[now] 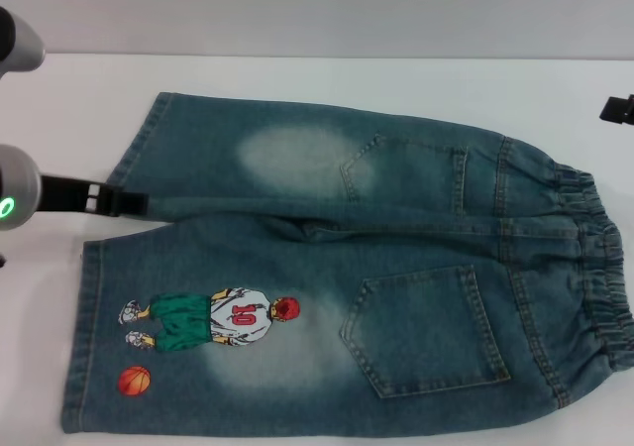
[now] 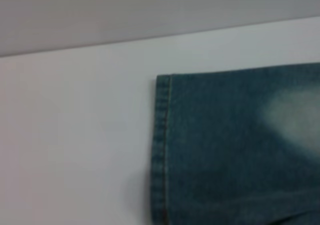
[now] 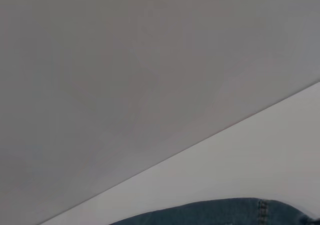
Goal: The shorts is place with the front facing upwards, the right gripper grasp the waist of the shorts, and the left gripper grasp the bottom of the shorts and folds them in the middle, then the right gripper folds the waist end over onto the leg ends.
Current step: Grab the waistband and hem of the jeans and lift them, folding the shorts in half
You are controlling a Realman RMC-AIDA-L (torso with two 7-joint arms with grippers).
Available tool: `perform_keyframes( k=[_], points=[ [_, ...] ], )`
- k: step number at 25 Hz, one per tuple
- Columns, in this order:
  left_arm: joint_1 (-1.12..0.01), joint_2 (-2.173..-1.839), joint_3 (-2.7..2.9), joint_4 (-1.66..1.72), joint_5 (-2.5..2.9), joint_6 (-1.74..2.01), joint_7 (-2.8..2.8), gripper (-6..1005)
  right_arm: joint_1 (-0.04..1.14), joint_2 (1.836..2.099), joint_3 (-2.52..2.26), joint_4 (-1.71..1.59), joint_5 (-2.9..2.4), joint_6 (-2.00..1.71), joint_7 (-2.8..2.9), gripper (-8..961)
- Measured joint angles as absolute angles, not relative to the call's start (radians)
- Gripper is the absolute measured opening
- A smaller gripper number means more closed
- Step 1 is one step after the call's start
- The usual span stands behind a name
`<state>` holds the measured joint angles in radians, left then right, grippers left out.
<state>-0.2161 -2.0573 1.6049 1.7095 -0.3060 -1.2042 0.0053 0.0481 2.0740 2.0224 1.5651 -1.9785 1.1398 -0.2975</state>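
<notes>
The shorts (image 1: pixel 396 268) lie flat on the white table (image 1: pixel 79 99), pockets up. The ruffled waist (image 1: pixel 606 268) is at the right. The bottom of the shorts points left, with the far leg's hem (image 1: pixel 137 149) and the near leg's hem (image 1: pixel 84 347). The near leg carries the cartoon player print (image 1: pixel 213 319) and orange ball (image 1: pixel 135 380). My left gripper (image 1: pixel 131 203) reaches in from the left, its tip at the far leg's hem beside the gap between the legs. That hem (image 2: pixel 161 150) shows in the left wrist view. My right gripper (image 1: pixel 618 110) shows as a black bit at the right edge, beyond the waist.
A grey wall (image 1: pixel 317 10) runs behind the table's far edge. The shorts' near edge reaches the bottom of the head view. In the right wrist view a strip of denim (image 3: pixel 225 212) lies below bare table and wall.
</notes>
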Motion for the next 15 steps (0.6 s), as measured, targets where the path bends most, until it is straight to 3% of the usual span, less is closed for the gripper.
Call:
perform_keyframes(
  k=[15],
  points=[
    [-0.196,-2.057,1.581,1.725,-0.232,-1.386,0.004,826,0.017,2.074,2.034,1.544,-1.984,1.131,-0.296,750]
  ],
)
